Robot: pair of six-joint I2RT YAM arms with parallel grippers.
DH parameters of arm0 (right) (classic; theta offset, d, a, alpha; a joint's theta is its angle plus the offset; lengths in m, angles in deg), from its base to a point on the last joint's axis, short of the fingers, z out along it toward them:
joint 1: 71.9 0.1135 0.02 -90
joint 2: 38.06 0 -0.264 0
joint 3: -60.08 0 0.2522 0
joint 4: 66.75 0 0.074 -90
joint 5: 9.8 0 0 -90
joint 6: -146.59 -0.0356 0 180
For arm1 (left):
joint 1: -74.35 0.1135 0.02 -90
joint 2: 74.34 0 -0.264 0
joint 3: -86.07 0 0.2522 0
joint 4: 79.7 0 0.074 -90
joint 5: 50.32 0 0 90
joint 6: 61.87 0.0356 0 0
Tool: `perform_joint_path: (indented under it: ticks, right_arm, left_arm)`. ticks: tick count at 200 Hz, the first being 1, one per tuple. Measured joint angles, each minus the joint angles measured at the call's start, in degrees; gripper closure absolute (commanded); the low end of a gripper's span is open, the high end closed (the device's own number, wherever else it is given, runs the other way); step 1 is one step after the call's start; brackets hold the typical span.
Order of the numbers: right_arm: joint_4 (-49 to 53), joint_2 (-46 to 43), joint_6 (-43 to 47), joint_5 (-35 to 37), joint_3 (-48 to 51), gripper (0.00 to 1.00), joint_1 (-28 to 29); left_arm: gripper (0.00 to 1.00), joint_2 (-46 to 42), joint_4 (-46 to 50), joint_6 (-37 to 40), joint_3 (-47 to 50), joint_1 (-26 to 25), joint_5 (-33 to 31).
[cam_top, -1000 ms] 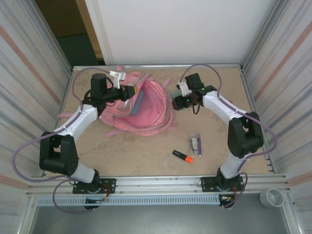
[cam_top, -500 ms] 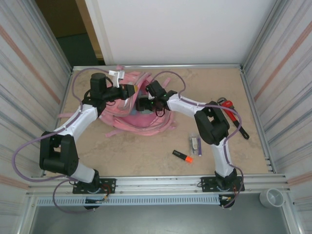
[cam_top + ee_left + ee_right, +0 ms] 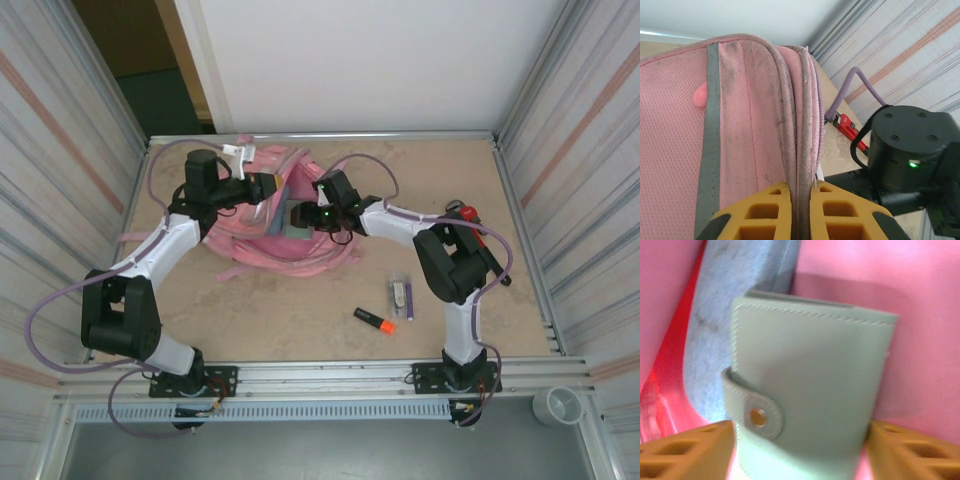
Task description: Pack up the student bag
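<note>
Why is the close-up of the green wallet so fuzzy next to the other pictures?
Right wrist view: the wallet is very close to the lens and looks soft, probably out of focus; the bag behind is smeared. Left wrist view: bag weave is crisp. Top external view: even light, faint shadows, sharp.

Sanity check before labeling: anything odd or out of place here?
A red pipe wrench lies on the table right of the student bag, partly hidden by the right arm; a workshop tool looks odd beside school things.
</note>
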Motion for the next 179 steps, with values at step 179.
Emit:
perform_joint_path:
  ticks: [179]
  right_arm:
    - [-11.7, -19.9, -1.8, 16.5, 23.2, 0.33, 3.0]
  left_arm:
    - [0.95, 3.5, -1.7, -1.9, 0.1, -8.2, -10.1]
